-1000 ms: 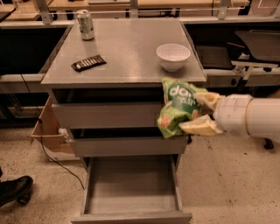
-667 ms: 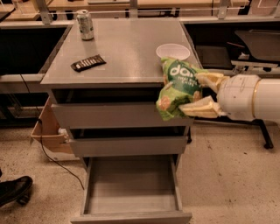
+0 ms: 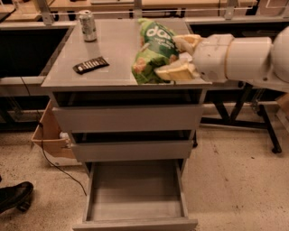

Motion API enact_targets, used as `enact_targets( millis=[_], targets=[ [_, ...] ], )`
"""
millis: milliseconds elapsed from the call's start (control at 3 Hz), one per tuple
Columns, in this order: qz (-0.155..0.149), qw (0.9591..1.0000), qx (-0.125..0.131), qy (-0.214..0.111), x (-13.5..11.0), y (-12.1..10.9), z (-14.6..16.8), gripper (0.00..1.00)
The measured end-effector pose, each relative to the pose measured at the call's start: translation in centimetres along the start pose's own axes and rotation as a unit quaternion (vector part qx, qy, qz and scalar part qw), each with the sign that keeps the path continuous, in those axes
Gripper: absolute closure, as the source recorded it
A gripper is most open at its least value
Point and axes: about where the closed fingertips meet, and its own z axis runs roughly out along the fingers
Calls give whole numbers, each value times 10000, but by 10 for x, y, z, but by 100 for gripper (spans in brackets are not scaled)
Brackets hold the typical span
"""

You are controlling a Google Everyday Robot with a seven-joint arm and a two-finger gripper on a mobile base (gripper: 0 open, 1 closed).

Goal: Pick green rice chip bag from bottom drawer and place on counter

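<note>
– Speckled floor (image 3: 235, 180) lies nearest us, and the bottom drawer (image 3: 135, 189) stands pulled right out, its grey floor bare. So the bag is out of it?

– Yes. A dark shoe (image 3: 16, 196) shows at the left edge and a cardboard box (image 3: 49, 135) sits beside the cabinet; neither is in the way. Above the open drawer, the two taller drawers (image 3: 126, 118) are shut.

– And the tool?

– The tool (image 3: 168, 57) reaches in from the right at bench height. Its two pale fingers (image 3: 178, 72) are clamped on the green rice chip bag (image 3: 153, 49), one above and one below. The bag hangs tilted over the front right part of the bench (image 3: 113, 45). Whether its lower edge touches the top I cannot tell.

– What makes a good set-down from here?

– I'd carry the bag a little further in from the front edge, so it cannot tip off toward the drawers. Then lower it until the bottom rests flat before the fingers part. A crinkly bag sags, so letting go from height would likely topple it.

– Anything to avoid on the top?

– A flat dark wrapper (image 3: 90, 65) lies well to the left, and a can (image 3: 87, 25) stands upright near the far left corner. Both are apart from the bag, so the middle is open. Beyond them run light wooden tops (image 3: 113, 4), which are not the goal.
</note>
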Motion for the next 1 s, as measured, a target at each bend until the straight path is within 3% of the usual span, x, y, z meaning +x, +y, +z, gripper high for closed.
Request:
enact_targets(
  millis=[667,1000],
  targets=[
    [95,9998,-150,82,-20,-1,103,100],
    [121,9992,-85,368,-14,-2,167,100]
  ],
)
